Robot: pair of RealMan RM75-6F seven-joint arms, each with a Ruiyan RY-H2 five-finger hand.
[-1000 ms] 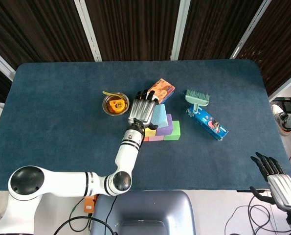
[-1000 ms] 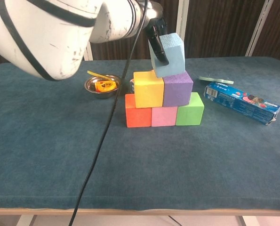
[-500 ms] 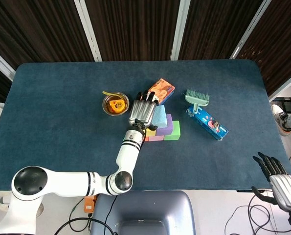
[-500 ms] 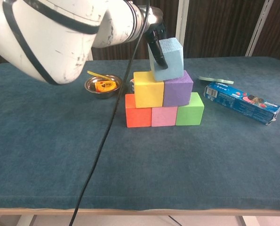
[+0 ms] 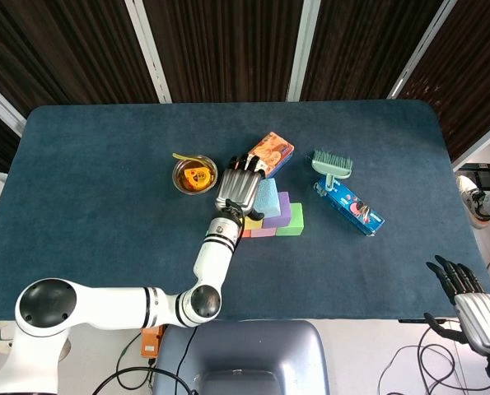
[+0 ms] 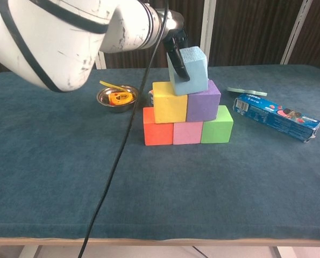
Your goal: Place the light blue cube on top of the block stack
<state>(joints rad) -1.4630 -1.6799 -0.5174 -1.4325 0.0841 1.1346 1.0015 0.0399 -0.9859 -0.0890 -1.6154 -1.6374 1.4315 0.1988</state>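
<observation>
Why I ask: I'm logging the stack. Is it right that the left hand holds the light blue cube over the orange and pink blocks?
No. The left hand holds the light blue cube over the yellow and purple blocks of the upper row, as the chest view shows.

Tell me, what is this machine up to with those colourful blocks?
The robot's left hand holds a light blue cube at the top of a block stack, a small pyramid of coloured cubes. The cube sits tilted over the yellow block and purple block, with dark fingers against its side. The right hand hangs off the table, holding nothing.
</observation>
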